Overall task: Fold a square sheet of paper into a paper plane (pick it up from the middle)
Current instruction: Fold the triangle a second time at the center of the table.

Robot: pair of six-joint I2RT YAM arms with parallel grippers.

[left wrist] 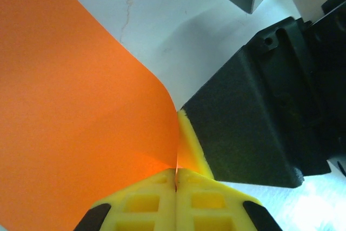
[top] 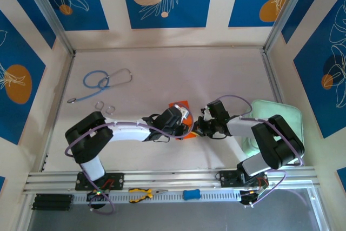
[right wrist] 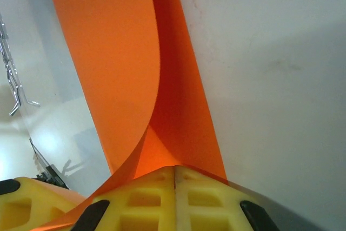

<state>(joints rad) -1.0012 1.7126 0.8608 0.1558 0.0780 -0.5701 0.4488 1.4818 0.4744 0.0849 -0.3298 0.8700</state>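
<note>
Paper (top: 178, 105) sits near the middle of the tabletop (top: 162, 74), between the two arms. One edge is raised into both pairs of fingers and the rest trails down onto the surface. The left fingers (left wrist: 172, 183) are closed flat on that edge, and the right fingers (right wrist: 172, 179) are closed on it just beside them, so close that the two pairs touch or nearly touch. The biggest risk, as I judge it, is a tear: the sheet is thin and the two grips are close together, so any pull apart or twist between the arms loads a very short span. Next is a crooked crease, because the sheet bows in a loose curl rather than lying layer on layer, and pressing it down like this would set a skewed fold. A smaller risk is the narrow pinched edge slipping free, or the two pairs of fingers knocking each other. The tabletop is matte white and hard, with faint hairline marks. A pale green pad (top: 275, 114) with rounded corners lies at the right. The paper is plain bright orange, glows where it bends, and curves smoothly without a sharp crease. The fingers are yellow plastic blocks with rectangular recesses, on grainy black housings.
</note>
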